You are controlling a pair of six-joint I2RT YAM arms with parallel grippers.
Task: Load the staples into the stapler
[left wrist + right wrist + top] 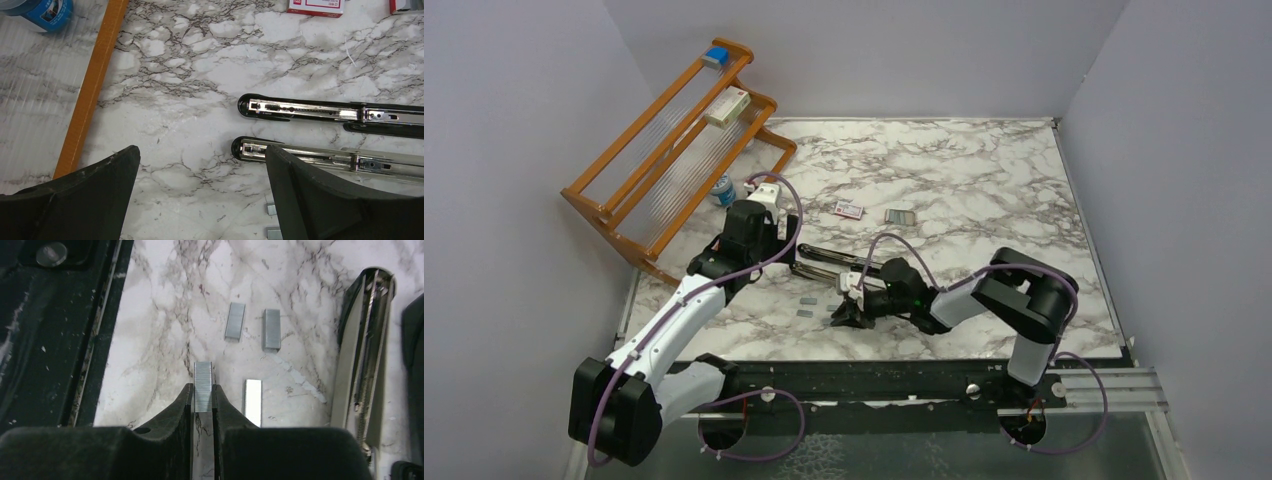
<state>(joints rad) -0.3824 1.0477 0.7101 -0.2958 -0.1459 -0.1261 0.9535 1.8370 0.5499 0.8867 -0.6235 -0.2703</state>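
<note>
Both arms (674,310): white links, black joints, purple cables (799,215) (fingers (320,200) seemingly matte black).

Open desk (984,170) across the far and right side, wooden rack (674,140) closing off the far left, opened stapler (300,109) lying mid-desk, loose staples (235,320) scattered just nearer, packet (848,209) and tray (900,215) beyond it.

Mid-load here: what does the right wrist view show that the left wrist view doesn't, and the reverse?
Only right wrist: the right pincer shut on a staple strip. Only left wrist: the left pincer wide open and empty, the red-and-white packet, the wooden rack rail. Both: the opened stapler and loose strips beside it on the marble.
</note>
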